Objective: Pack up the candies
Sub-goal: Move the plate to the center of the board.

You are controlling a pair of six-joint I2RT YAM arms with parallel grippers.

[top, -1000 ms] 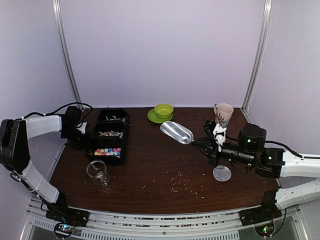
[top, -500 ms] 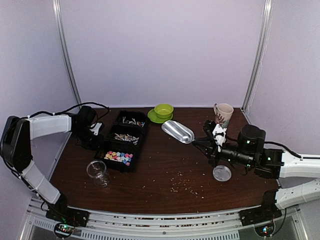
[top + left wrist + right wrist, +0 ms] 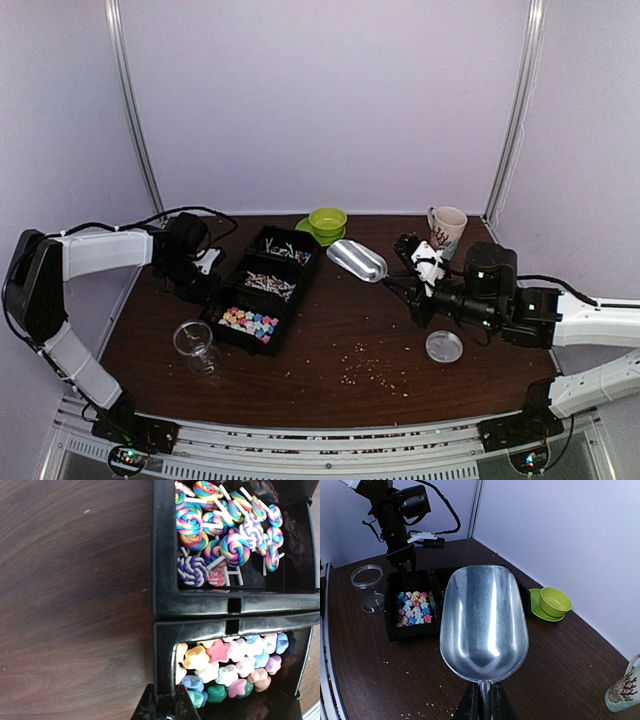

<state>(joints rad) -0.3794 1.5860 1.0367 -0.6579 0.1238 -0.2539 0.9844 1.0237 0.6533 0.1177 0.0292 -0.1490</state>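
This looks like the setting-up step. The left gripper (image 3: 165, 705) has its fingers clamped on the wall of the black tray (image 3: 164, 555), over at the table's nine o'clock. The right gripper (image 3: 484, 700) is pinched tight on the handle of an empty metal scoop (image 3: 484, 620). The candies (image 3: 248, 322) fill the tray's nearest compartment, with lollipops (image 3: 220, 535) in the next one. Next, I'd say, the scoop must dip toward its eight o'clock into them, then tip into the open jar (image 3: 197, 345), which looks empty.
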